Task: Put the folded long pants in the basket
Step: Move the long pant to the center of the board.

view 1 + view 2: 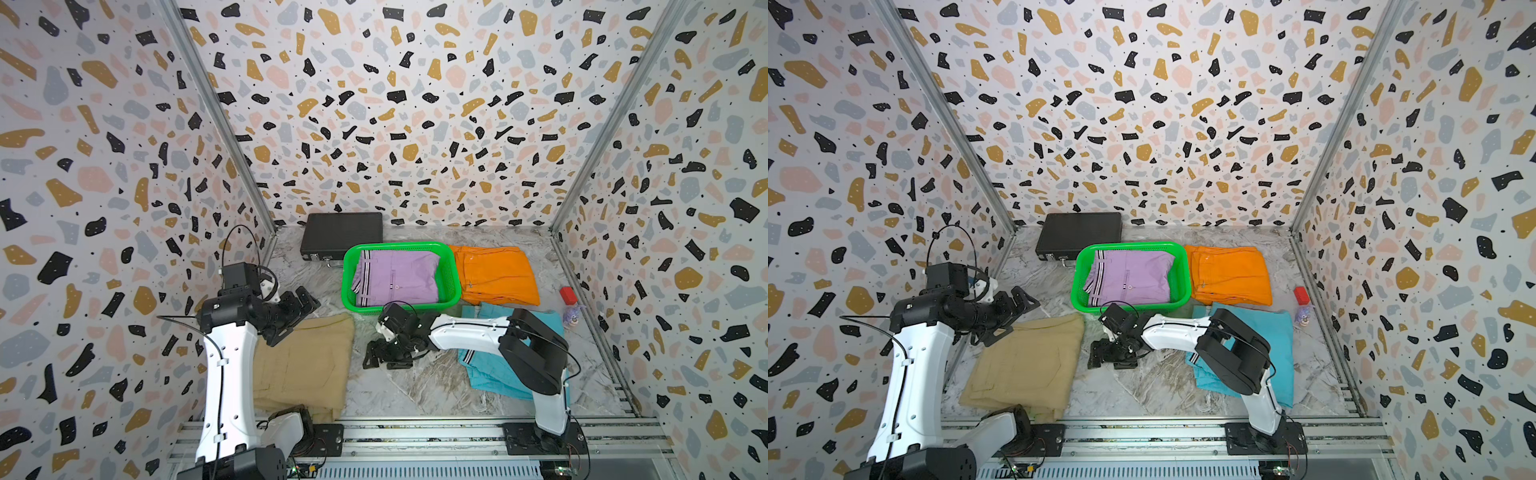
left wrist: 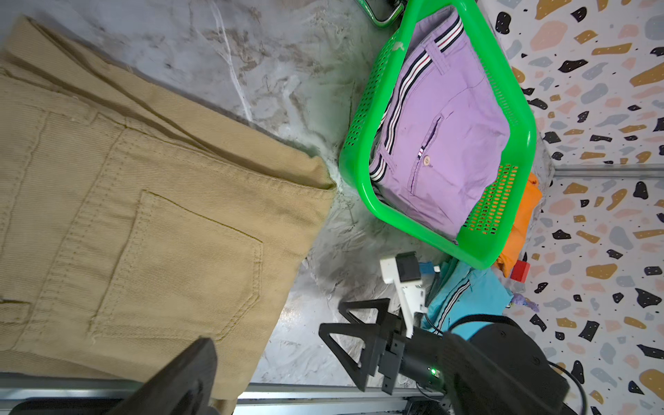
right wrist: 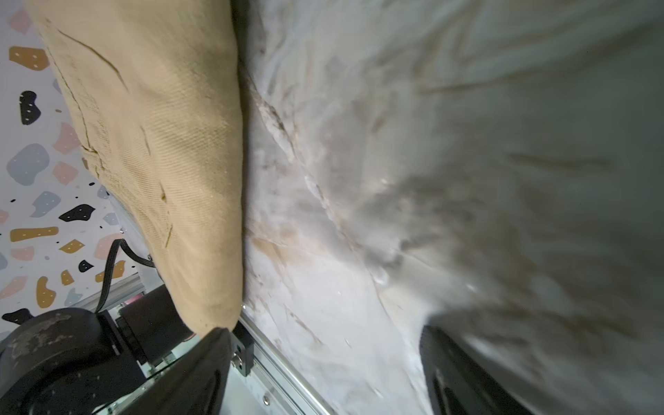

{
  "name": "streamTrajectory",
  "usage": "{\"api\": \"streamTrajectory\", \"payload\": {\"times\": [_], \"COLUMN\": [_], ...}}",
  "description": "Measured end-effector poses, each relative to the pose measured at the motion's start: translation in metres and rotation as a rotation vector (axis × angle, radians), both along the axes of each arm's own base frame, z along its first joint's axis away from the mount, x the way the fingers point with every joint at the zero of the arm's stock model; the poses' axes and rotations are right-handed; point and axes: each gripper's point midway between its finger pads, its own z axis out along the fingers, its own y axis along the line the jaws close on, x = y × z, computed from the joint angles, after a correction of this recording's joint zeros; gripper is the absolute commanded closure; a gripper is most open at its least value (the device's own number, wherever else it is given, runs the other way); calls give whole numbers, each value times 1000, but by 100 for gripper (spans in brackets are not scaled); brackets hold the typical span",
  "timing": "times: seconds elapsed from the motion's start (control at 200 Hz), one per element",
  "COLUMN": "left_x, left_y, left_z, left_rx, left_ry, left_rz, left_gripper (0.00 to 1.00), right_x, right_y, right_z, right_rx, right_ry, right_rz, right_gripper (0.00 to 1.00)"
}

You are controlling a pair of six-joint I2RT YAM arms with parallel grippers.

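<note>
We see lilac pants (image 1: 397,276) already in the basket (image 1: 454,286) mid-frame, with left gripper (image 1: 296,318) and right gripper (image 1: 384,361) both spread wide and empty either side of the tan pants (image 1: 303,365), probably our next grab.

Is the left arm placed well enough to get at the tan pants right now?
Probably yes: the open left gripper hovers well above the tan pants' far corner, and nothing lies on them.

One folded pair (image 1: 399,276) in the basket (image 1: 401,246), case (image 1: 340,235) behind it, another pair (image 1: 494,274) right beside it
</note>
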Motion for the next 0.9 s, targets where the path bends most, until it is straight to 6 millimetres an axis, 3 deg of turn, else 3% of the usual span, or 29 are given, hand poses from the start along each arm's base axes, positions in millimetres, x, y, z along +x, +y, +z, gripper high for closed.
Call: {"api": "streamTrajectory", "payload": {"times": [0.165,0.265,0.305,0.415,0.451,0.561,0.701,0.771,0.901], "left_x": [-6,-11,-13,-18,-19,-22,-23,-23,-23], "left_y": [-1,-2,-3,-5,-5,-6,-8,-10,-15], "left_z": [6,9,10,11,11,11,12,12,15], "left_rx": [8,7,7,5,5,3,-7,-18,-46], "left_ry": [7,9,10,14,16,22,23,23,14], "left_rz": [-10,-12,-12,-14,-14,-14,-17,-22,-34], "left_gripper": [0,0,0,0,0,0,0,0,0], "right_x": [-14,-16,-16,-15,-15,-14,-9,-6,11], "right_y": [39,57,64,76,78,78,52,20,-58], "right_z": [3,3,2,-8,-13,-14,-11,-8,1], "right_rx": [68,83,88,80,73,64,14,-31,-125], "right_ry": [52,57,56,60,64,51,-17,-34,-56], "right_rz": [39,55,59,63,66,74,83,72,2], "right_gripper": [15,24,34,86,98,100,100,100,100]}}
